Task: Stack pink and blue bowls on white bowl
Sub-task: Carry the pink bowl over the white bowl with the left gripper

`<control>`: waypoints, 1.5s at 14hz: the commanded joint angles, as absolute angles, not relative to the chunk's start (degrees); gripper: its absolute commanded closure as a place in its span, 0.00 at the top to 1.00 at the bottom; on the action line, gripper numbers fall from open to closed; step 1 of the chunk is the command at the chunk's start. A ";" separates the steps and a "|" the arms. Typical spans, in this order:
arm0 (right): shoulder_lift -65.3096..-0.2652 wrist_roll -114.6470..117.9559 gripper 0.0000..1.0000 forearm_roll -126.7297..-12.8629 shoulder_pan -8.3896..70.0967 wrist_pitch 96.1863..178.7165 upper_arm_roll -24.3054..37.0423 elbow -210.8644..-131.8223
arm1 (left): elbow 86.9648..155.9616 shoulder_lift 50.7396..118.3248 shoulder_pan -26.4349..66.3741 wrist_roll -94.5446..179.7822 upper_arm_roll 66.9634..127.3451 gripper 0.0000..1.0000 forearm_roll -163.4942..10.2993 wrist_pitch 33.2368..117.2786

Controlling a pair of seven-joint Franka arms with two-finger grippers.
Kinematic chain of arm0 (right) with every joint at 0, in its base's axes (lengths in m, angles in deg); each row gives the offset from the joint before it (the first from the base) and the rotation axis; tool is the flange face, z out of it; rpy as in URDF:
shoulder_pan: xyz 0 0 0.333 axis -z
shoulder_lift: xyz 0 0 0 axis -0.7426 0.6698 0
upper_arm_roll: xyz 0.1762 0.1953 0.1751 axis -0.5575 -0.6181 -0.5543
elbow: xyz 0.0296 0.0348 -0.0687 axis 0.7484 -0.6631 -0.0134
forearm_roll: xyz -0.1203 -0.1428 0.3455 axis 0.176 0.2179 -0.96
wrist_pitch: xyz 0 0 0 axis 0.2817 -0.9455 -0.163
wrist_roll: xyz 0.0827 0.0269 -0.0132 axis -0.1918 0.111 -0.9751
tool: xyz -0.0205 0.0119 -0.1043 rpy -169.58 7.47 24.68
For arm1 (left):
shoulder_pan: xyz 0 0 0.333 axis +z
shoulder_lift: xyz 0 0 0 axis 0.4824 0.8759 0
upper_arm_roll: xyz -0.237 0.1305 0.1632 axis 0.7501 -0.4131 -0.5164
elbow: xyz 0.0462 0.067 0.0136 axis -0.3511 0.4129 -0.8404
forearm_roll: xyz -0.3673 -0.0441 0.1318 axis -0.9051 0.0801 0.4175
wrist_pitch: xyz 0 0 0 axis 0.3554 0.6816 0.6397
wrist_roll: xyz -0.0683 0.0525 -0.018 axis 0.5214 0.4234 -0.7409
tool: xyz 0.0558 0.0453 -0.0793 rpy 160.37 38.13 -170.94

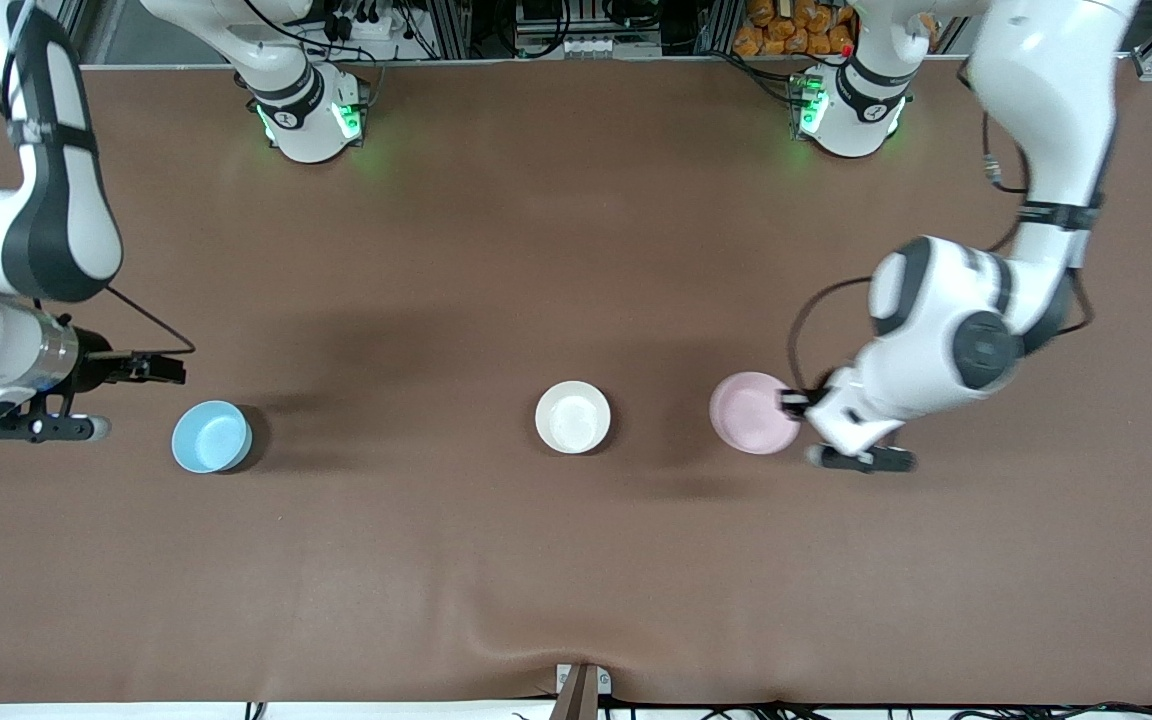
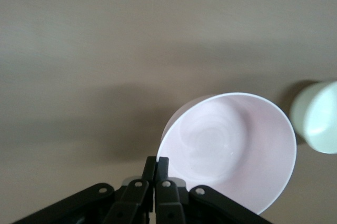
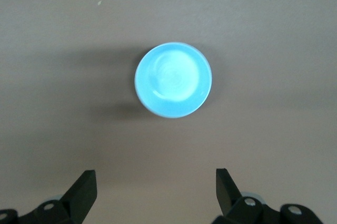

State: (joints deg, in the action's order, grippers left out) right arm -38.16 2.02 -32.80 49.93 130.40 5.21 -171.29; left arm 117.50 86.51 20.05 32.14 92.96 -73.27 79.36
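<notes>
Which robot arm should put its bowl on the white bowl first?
The left arm, probably. Its gripper is already shut on the pink bowl's rim, beside the white bowl. The right gripper hangs open near the blue bowl.

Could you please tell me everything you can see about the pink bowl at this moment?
The pink bowl is small, round, pale pink and smooth, plastic-looking, with a thin lighter rim and nothing inside. It sits toward the left arm's end of the table, beside the white bowl but apart from it. In the left wrist view it looks tilted. The left hand is shut on its rim; whether its base is off the table I cannot tell.
</notes>
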 commanded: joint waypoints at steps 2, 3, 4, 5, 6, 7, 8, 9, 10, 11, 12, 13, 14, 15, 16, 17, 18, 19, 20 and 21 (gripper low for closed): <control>-36.21 -2.27 1.00 -32.60 51.82 133.71 4.61 -169.88 | 112.37 90.37 12.78 21.59 92.36 0.00 -73.50 77.98; -36.21 -2.37 1.00 -32.69 51.82 133.72 4.61 -169.88 | 110.97 91.68 11.11 18.95 92.36 0.00 -73.49 77.98; -36.21 -2.37 1.00 -32.60 51.82 133.72 4.61 -169.88 | 109.92 92.91 9.44 17.44 92.36 0.00 -73.41 78.24; -36.21 -2.37 1.00 -32.69 51.82 133.72 4.61 -169.88 | 109.38 93.62 8.20 16.82 92.28 0.00 -73.41 78.94; -36.21 -2.37 1.00 -32.69 51.82 133.72 4.61 -169.79 | 108.77 94.41 7.32 16.29 92.19 0.00 -73.67 80.16; -36.21 -2.37 1.00 -32.69 51.82 133.80 4.61 -169.79 | 107.72 95.46 6.88 15.50 92.19 0.00 -73.84 81.39; -36.21 -2.37 1.00 -32.69 51.82 133.80 4.61 -169.79 | 106.23 96.78 5.74 14.97 92.19 0.00 -73.76 82.45; -36.21 -2.37 1.00 -32.69 51.82 133.89 4.61 -169.79 | 104.91 98.10 4.68 14.45 92.01 0.00 -73.76 83.68; -36.21 -2.37 1.00 -32.69 51.82 133.89 4.61 -169.79 | 104.03 99.42 3.98 13.48 91.93 0.00 -73.76 85.17; -36.13 -2.37 1.00 -32.69 51.91 133.89 4.61 -169.79 | 103.49 100.82 3.62 13.21 91.92 0.00 -73.84 87.27; -36.12 -2.37 1.00 -32.69 51.82 133.89 4.61 -169.79 | 103.49 101.62 2.66 13.21 91.92 0.00 -73.85 89.03; -36.12 -2.37 1.00 -32.69 51.82 133.89 4.61 -169.79 | 103.49 101.97 1.70 12.43 91.66 0.00 -73.67 89.83; -36.12 -2.37 1.00 -32.69 51.82 133.89 4.61 -169.79 | 103.49 101.98 1.60 11.64 91.66 0.00 -73.58 89.93; -36.12 -2.37 1.00 -32.69 51.91 133.89 4.61 -169.79 | 103.49 101.89 1.68 11.72 91.66 0.00 -73.58 89.93; -35.78 -2.37 1.00 -32.69 51.82 133.89 4.61 -169.88 | 103.49 102.41 1.60 11.80 91.57 0.00 -73.50 90.37; -34.64 -2.37 1.00 -32.69 51.73 133.80 4.61 -169.97 | 103.49 103.37 1.51 11.72 91.31 0.00 -73.49 92.28; -33.06 -2.37 1.00 -32.77 51.73 133.89 4.61 -170.14 | 103.49 103.64 1.25 11.89 91.22 0.00 -73.41 93.43; -31.74 -2.54 1.00 -32.69 51.82 133.89 4.61 -170.32 | 103.49 103.82 1.42 12.24 91.22 0.00 -73.32 93.45; -31.03 -3.50 1.00 -32.25 51.73 134.33 4.70 -170.67 | 103.49 104.00 1.60 12.42 91.22 0.00 -73.32 93.45; -29.90 -4.38 1.00 -32.25 51.73 135.72 4.61 -171.28 | 103.49 104.09 1.60 12.51 91.22 0.00 -73.32 93.62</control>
